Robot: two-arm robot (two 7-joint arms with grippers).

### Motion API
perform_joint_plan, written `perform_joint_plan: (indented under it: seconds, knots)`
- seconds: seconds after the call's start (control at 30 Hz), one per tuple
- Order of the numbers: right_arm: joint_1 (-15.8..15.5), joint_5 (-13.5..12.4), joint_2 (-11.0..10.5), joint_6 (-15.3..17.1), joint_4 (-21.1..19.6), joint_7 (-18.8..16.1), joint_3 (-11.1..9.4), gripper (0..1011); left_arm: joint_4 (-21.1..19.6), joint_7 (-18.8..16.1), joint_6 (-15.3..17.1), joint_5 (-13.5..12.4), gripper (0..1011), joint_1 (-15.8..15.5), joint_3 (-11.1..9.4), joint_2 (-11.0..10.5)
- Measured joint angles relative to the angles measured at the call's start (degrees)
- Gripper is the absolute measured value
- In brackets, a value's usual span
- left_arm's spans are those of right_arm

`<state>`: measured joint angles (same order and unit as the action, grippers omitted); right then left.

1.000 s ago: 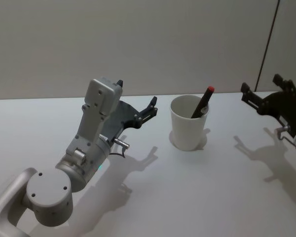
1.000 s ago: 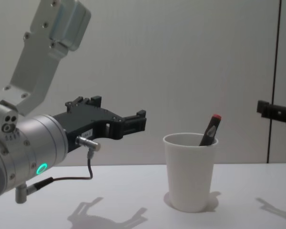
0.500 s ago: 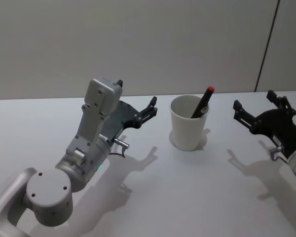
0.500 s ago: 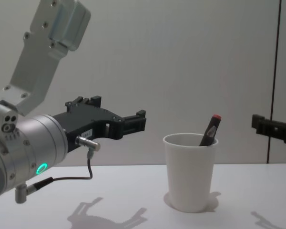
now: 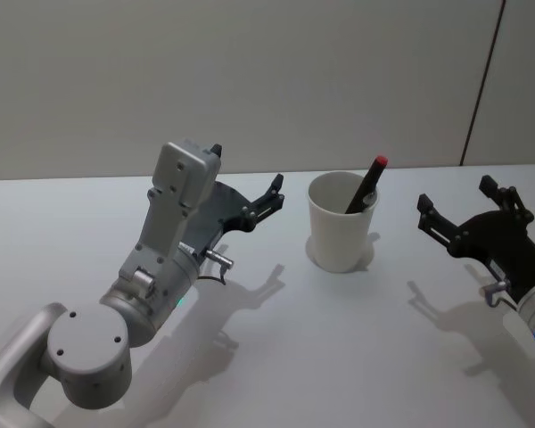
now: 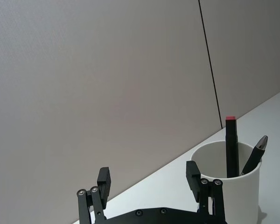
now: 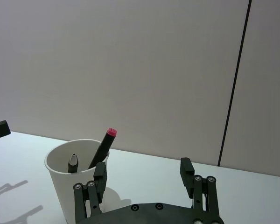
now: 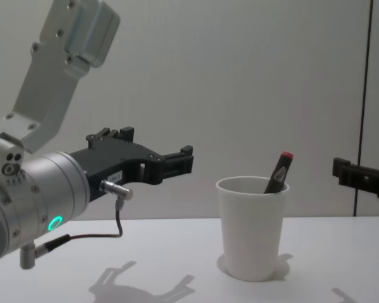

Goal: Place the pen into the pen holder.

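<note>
A white paper cup, the pen holder (image 5: 341,234) (image 8: 252,235), stands upright on the white table. A black pen (image 5: 367,185) (image 8: 279,170) with a red cap leans inside it, its top above the rim. The wrist views show a second pen with a grey tip (image 7: 73,161) (image 6: 256,151) in the same cup. My left gripper (image 5: 249,173) (image 6: 148,175) hovers left of the cup, open and empty. To the cup's right my right gripper (image 5: 455,194) (image 7: 143,167) points at it, also open and empty. Neither touches the cup.
The white table (image 5: 357,339) runs back to a plain grey wall with one dark vertical seam (image 5: 481,85). My left arm's large silver joints (image 5: 89,348) fill the near left corner.
My right gripper has dropped lower and drawn back toward me, still open. The left arm, cup and pens have not moved.
</note>
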<state>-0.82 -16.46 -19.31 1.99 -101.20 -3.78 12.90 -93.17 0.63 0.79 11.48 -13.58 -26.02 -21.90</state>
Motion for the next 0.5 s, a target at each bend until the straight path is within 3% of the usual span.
perform_joint_plan:
  seconds: [0.5]
  knots:
    - [-0.02,0.00,-0.03,-0.01,-0.04,0.00,0.04,1000,0.00,0.00,0.00,0.00,1001,0.00,0.00,0.00]
